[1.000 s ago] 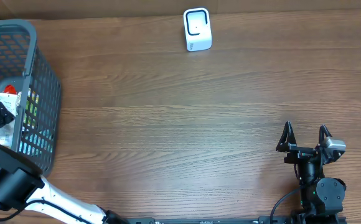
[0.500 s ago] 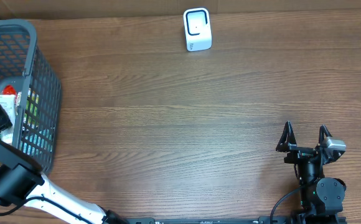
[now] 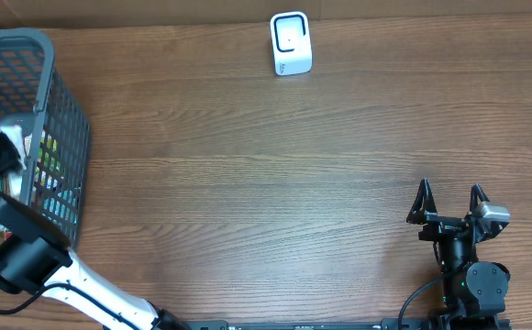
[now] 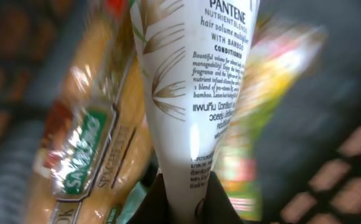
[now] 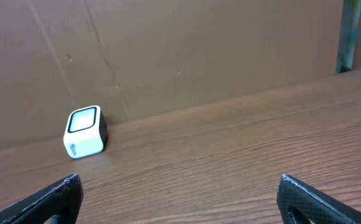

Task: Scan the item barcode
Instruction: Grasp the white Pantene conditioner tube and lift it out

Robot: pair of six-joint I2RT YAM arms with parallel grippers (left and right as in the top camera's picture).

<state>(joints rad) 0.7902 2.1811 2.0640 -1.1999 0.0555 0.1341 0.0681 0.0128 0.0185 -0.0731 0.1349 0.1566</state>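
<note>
Left gripper (image 4: 184, 200) pinched tight on flat crimped end of white conditioner tube (image 4: 190, 87), down inside basket (image 3: 62, 110) at table's left edge, spaghetti pack (image 4: 87, 155) alongside. Tube looks soft, glossy, likely slippery; crimp is firmest hold, though body may swing. Right gripper (image 3: 450, 206) wide, empty. Scanner (image 3: 291, 43) well apart.

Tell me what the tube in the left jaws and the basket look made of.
Pantene tube: likely soft plastic, glossy white; a bright highlight runs down its printed face. Basket: probably rigid plastic, matte grey; moulded open grid walls under a thick rim, no metallic shine.
</note>
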